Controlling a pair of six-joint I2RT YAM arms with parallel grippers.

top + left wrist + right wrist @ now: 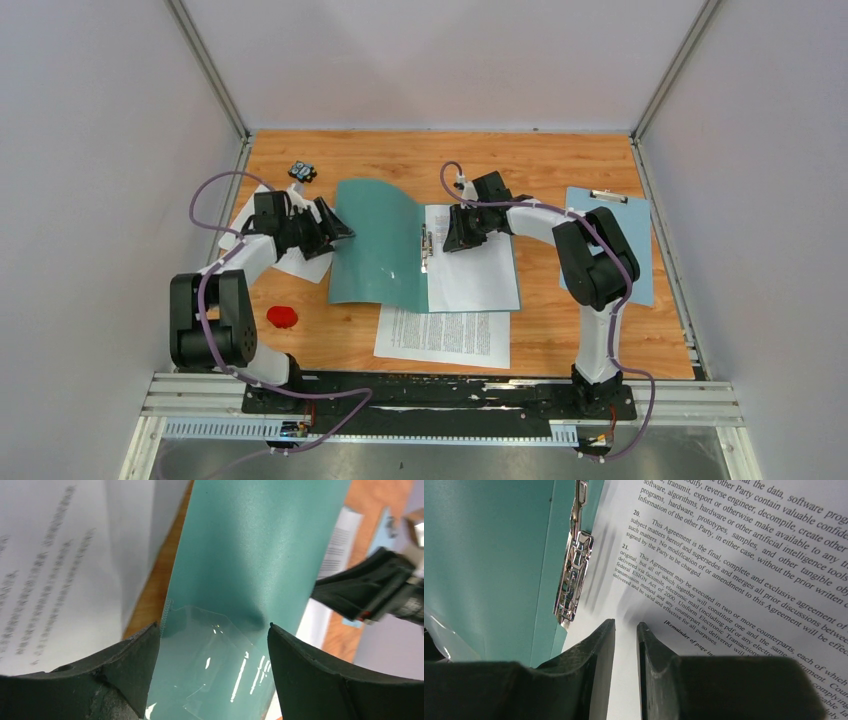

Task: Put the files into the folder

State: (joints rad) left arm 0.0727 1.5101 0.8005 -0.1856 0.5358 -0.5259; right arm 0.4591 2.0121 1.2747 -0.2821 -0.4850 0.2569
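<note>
The teal folder lies open mid-table, its left cover curling up off the wood. My left gripper is at that cover's left edge. In the left wrist view its jaws stand wide open, with the cover showing between them. One file lies on the folder's right half beside the metal fastener. My right gripper rests its tips on that sheet's top; in the right wrist view the gripper shows a narrow gap with nothing between. Another file lies in front of the folder, and more files lie under the left arm.
A light blue clipboard lies at the right, partly under the right arm. A red lump sits near the left arm's base, and a small black and blue object lies at the back left. Grey walls close three sides.
</note>
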